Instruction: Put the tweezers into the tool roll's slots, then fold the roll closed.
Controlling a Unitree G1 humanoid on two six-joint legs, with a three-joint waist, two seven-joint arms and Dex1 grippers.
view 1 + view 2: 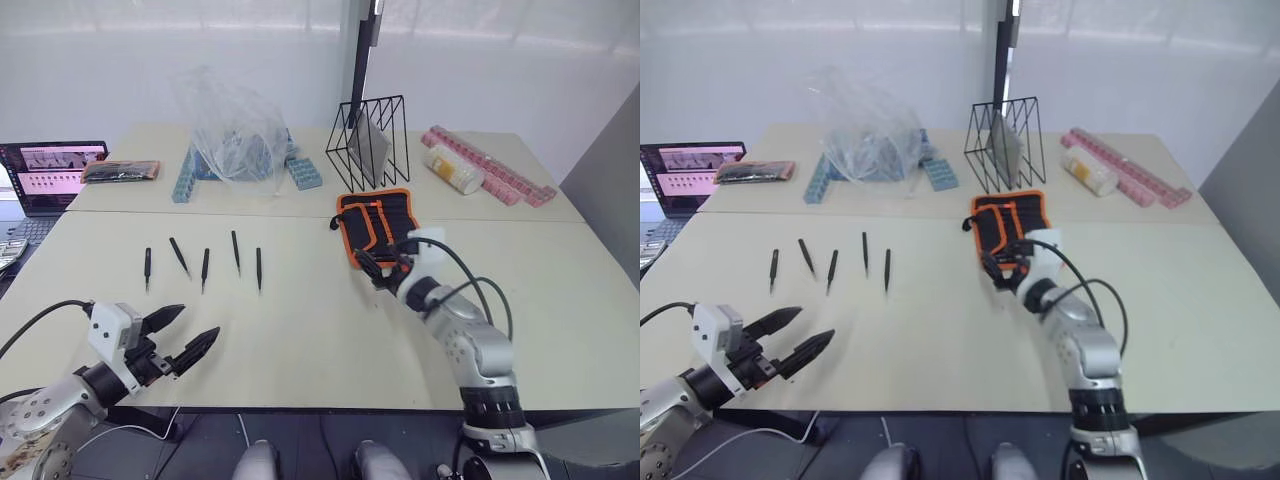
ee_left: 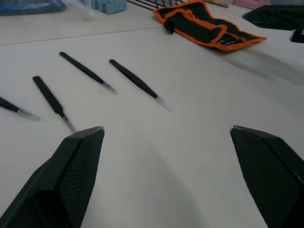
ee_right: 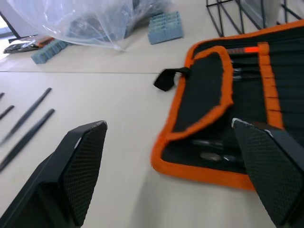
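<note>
Table [image 1: 300, 330]: pale surface filling the middle of the frame.
Tool roll [image 1: 377, 222]: lay open right of centre, orange-bound, one flap folded inward, small strap [image 3: 167, 79] at its left edge; slots [image 3: 247, 71] showed silver tips.
Right gripper [image 1: 378, 270]: at the roll's near edge, fingers spread wide, holding nothing; one finger [image 3: 266, 161] over the orange binding.
Left gripper [image 1: 180, 338]: lower left, fingers wide apart, empty, hovering above bare table.
Tweezers [image 1: 206, 264]: five, in a loose row left of centre, outside the roll.
</note>
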